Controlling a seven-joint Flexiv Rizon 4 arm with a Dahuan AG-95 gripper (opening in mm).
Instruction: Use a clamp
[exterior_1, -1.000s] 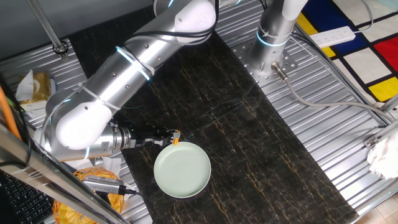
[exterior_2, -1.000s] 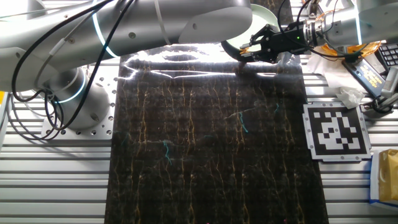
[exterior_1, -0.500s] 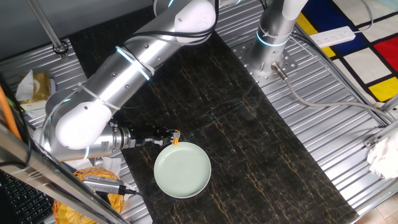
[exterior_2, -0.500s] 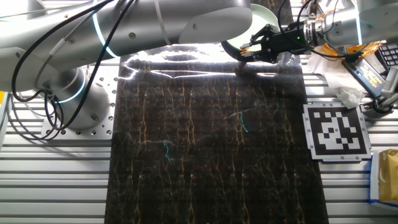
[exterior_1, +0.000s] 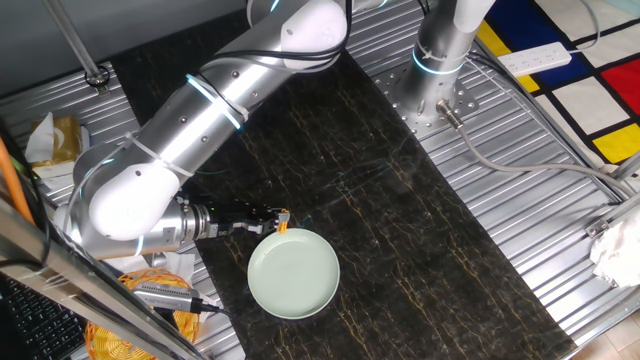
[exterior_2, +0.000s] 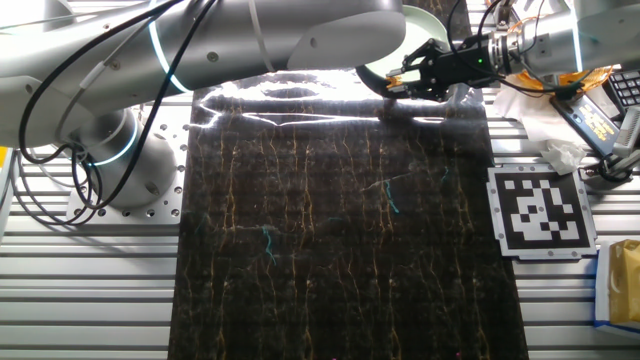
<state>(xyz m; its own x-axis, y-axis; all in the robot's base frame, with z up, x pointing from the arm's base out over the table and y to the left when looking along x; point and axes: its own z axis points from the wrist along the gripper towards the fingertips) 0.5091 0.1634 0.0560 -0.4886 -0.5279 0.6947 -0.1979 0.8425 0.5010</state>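
One plate (exterior_1: 293, 273), one clamp (exterior_1: 283, 222), one gripper (exterior_1: 277, 218). The gripper pinches the clamp right at the plate's rim. The other fixed view alone shows one checkered marker (exterior_2: 541, 211); there the plate is mostly hidden.

Bright, even light; white glare streaks the dark mat (exterior_2: 330, 230) at its far edge; both views sharp.
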